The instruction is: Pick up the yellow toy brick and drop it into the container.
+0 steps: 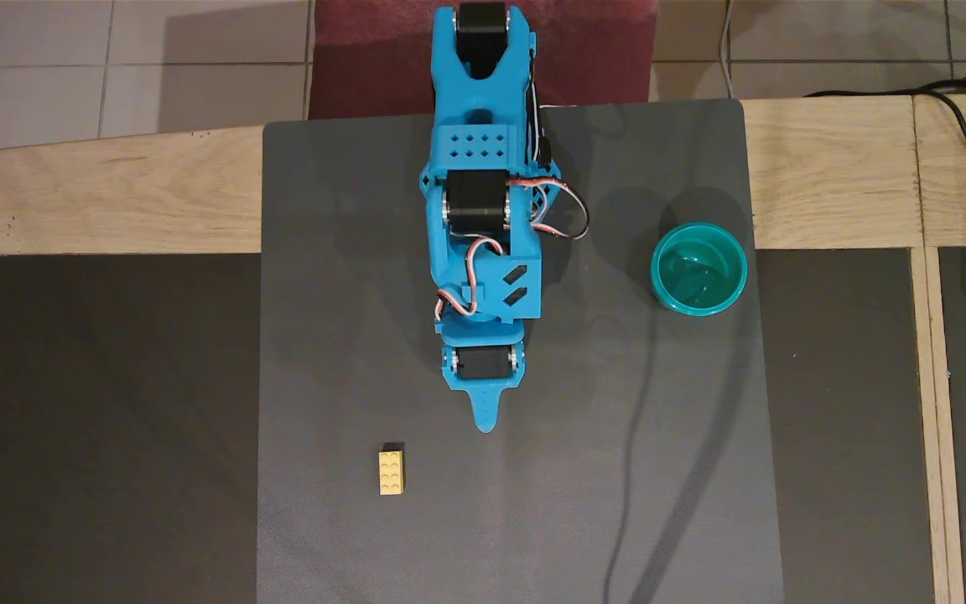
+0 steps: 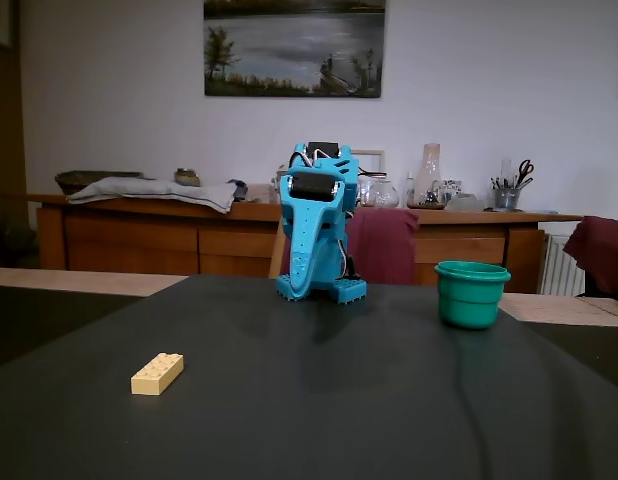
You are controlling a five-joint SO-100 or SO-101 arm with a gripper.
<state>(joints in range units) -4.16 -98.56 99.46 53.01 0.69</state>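
A dark grey mat [image 1: 516, 520] covers the middle of a wooden table [image 1: 97, 197], with darker panels on either side of it in the overhead view; the fixed view shows the same dark surface [image 2: 319, 400] running toward a long wooden sideboard [image 2: 189, 235] against a white wall, with a landscape painting [image 2: 294, 47] hung above it. The blue arm [image 1: 483, 210] sits folded at the far edge of the mat, its black servos and red, white and black wires exposed on top. Its gripper [image 1: 484, 417] points down the mat in the overhead view, toward the fixed camera, and only one blue tapering finger shows there; in the fixed view the gripper [image 2: 307, 280] hangs down close to the arm's base with its tip low over the mat, and neither view lets me tell how far apart the fingers are. Nothing is held between them. The teal-green cup [image 1: 698, 268] stands upright on the mat to the right of the arm in both views [image 2: 472, 293], near the mat's right edge, its glossy inside bare. The yellow toy brick [image 1: 392, 472] lies studs-up on the mat, well apart from the cup and a little beyond and left of the gripper's tip in the overhead view; in the fixed view the brick [image 2: 157, 374] rests in the left foreground, nearer the camera than the arm.
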